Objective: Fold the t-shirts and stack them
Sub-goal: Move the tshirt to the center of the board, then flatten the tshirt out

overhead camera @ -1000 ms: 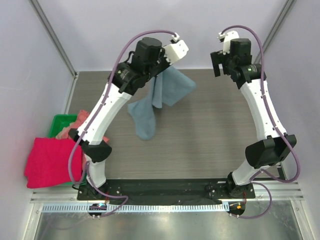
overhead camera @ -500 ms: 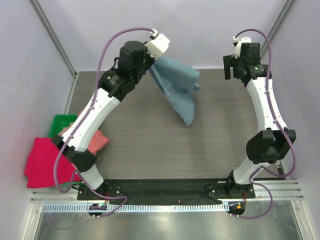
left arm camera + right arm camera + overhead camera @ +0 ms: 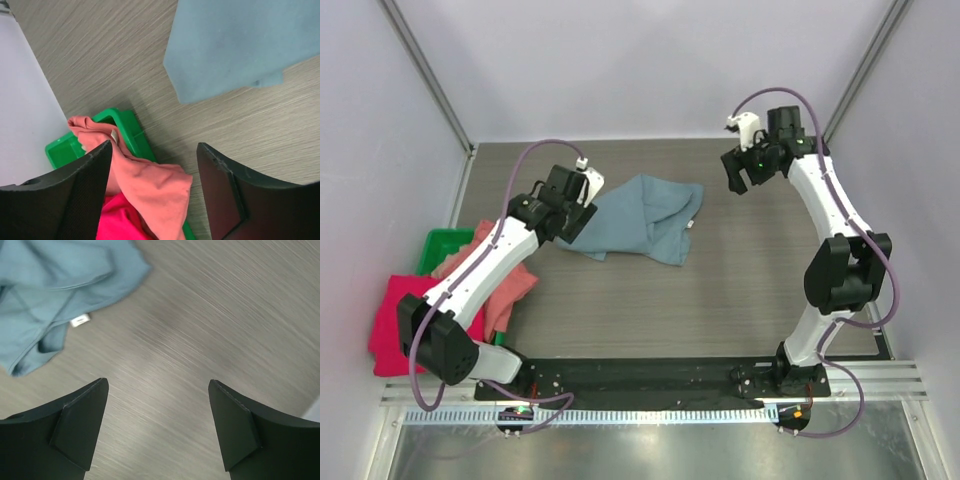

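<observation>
1. The slate-blue t-shirt [image 3: 642, 214] lies crumpled and unfolded on the bench [image 3: 740, 290], in the far middle part. It sits between the two arms and closer to the left one. Several folds overlap and one corner points toward the near side.
2. A small white label [image 3: 80, 320] shows at the shirt's right edge, lying on the wood grain.
3. The left end effector [image 3: 152, 150] has its fingers spread wide with nothing between them. In the top view it sits at the left edge of the slate-blue t-shirt. In the left wrist view the shirt's corner lies beyond the fingertips and outside the gap.
4. The right end effector [image 3: 157, 385] also has its fingers spread and grips nothing. Only bare bench shows between them. It sits to the right of the slate-blue t-shirt and apart from it.
5. The green bin [image 3: 442, 243] stands at the left edge of the bench.
6. The salmon-pink t-shirt [image 3: 508, 288] is bunched up and draped over the bin's rim onto the bench beside the left arm.
7. The crimson-pink t-shirt [image 3: 392, 322] is at the near-left of the bin. It touches the salmon-pink one and partly lies under it.
8. None of the three shirts is folded, and none is stacked neatly.
</observation>
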`<action>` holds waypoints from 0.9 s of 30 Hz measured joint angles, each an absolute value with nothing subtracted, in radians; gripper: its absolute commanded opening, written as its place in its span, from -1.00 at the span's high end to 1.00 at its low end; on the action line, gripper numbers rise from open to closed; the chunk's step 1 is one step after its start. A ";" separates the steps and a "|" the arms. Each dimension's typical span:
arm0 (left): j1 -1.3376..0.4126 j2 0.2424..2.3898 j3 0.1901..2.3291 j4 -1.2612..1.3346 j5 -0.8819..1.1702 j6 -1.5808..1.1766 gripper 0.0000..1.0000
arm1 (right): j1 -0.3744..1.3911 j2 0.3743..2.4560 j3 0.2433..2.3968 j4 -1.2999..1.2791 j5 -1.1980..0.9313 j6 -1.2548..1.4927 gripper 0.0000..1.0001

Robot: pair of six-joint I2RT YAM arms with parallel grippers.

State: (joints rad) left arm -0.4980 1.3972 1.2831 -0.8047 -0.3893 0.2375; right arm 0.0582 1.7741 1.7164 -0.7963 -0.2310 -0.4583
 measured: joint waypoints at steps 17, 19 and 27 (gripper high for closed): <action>-0.435 1.576 1.465 -0.869 -0.199 0.171 -0.52 | 0.249 1.963 1.597 -0.575 -0.352 -1.047 -0.22; -0.429 1.592 1.482 -0.867 -0.208 0.183 -0.52 | 0.235 1.975 1.597 -0.557 -0.366 -1.129 -0.20; -0.397 1.627 1.518 -0.865 -0.230 0.199 -0.53 | 0.210 2.018 1.597 -0.528 -0.404 -1.359 -0.17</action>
